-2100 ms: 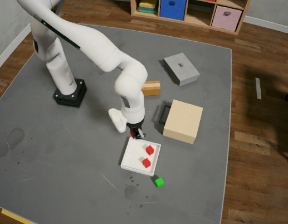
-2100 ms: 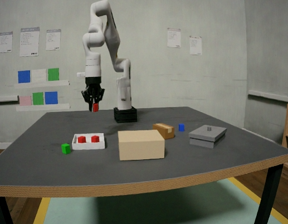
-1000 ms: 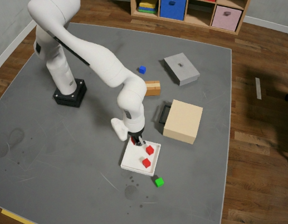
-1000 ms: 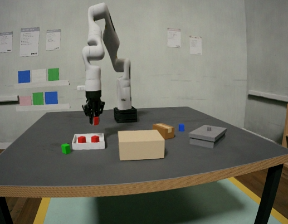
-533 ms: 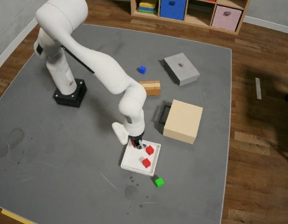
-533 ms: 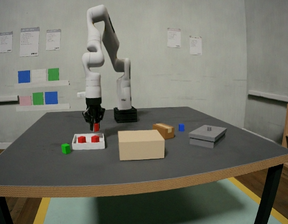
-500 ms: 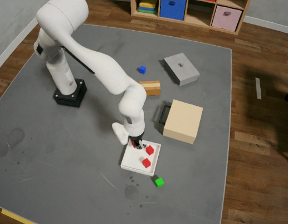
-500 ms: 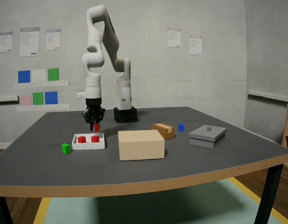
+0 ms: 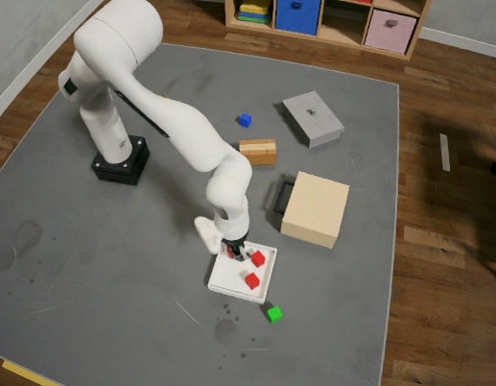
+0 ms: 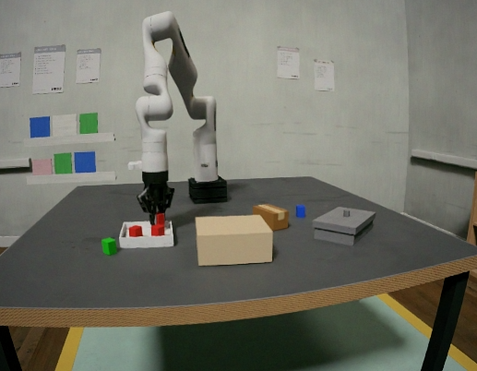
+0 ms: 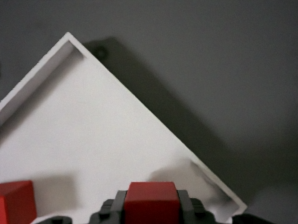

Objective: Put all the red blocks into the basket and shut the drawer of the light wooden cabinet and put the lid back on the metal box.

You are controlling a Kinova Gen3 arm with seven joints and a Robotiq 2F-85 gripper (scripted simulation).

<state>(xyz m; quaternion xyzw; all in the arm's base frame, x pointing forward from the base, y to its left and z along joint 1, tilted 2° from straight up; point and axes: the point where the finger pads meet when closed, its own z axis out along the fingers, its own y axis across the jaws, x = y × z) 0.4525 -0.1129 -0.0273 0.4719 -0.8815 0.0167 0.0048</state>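
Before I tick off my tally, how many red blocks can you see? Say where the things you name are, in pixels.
3: one [image 9: 258, 258] in the basket, another [image 9: 252, 280] also in there, and one [image 9: 229, 251] [image 10: 160, 218] [image 11: 152, 202] gripped by the end effector [image 9: 237, 254] [image 10: 156, 221] [image 11: 152, 206]. More may be hidden.

Two red blocks, plain bright cubes, lie inside the white basket, a shallow square tray on the counter: one red block and another red block, apart from each other and neither over the rim. A third red block is gripped in the jaws, over the basket's inside (close to one corner). The light wooden cabinet, a pale box, stands near the basket; its black-framed handle side faces the arm (how far the drawer is shut, I cannot tell). The grey metal box wears its knobbed lid.
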